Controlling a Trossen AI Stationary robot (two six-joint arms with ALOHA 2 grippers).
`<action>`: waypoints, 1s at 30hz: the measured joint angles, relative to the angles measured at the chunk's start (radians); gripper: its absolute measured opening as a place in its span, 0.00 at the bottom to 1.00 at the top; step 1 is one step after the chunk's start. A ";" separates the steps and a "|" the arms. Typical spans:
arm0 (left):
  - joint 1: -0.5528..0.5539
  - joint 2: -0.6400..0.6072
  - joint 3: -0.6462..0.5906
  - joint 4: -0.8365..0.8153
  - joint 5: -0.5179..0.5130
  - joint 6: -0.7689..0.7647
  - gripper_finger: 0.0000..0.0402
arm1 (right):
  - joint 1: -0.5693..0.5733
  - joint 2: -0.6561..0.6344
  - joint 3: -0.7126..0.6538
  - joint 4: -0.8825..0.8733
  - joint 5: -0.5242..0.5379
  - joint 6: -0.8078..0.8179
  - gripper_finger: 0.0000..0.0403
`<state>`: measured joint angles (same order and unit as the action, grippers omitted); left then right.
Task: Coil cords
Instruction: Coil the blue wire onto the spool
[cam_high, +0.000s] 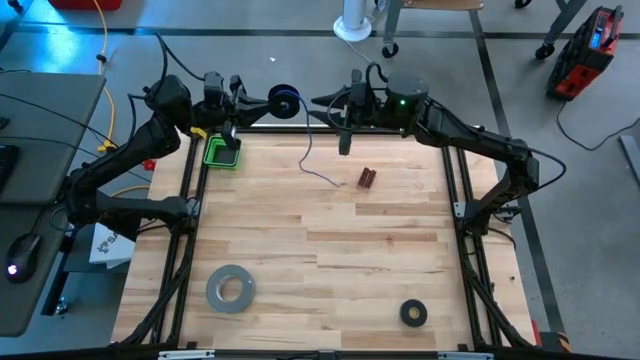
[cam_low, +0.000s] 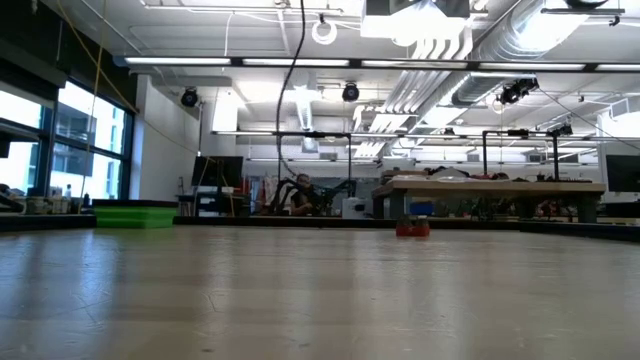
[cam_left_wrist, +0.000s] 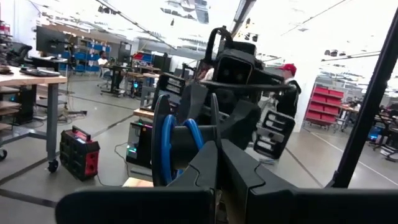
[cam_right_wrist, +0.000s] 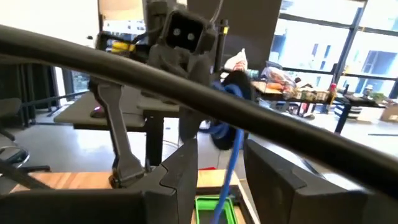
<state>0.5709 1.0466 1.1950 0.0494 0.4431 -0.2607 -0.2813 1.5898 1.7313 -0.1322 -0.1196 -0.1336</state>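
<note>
Spool (cam_high: 284, 102) was clamped in my shut left gripper (cam_high: 262, 103), held above table's (cam_high: 330, 250) far edge so blue cord (cam_high: 309, 150) could hang free for winding. Right gripper (cam_high: 345, 138) stood part-open, cord hanging just beyond fingers (cam_right_wrist: 180, 168), not pinching. No readable writing anywhere.

The worktop (cam_high: 330, 240) is pale, matt planked wood. The blue cord (cam_high: 308, 152) looks smooth, plastic-coated. The spool (cam_high: 283, 102) is matt black plastic.
</note>
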 joint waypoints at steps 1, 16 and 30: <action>0.000 0.000 0.000 0.000 0.000 0.000 0.00 | 0.000 0.000 0.002 0.012 0.002 0.002 0.31; -0.018 0.016 0.000 0.005 0.049 0.001 0.00 | 0.024 0.034 0.005 0.113 -0.100 0.181 0.31; -0.023 0.018 0.000 0.009 0.049 0.045 0.00 | 0.048 0.043 0.004 0.151 -0.094 0.160 0.23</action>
<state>0.5476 1.0649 1.1954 0.0585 0.4921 -0.2157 -0.2333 1.6330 1.7355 0.0193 -0.2138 0.0262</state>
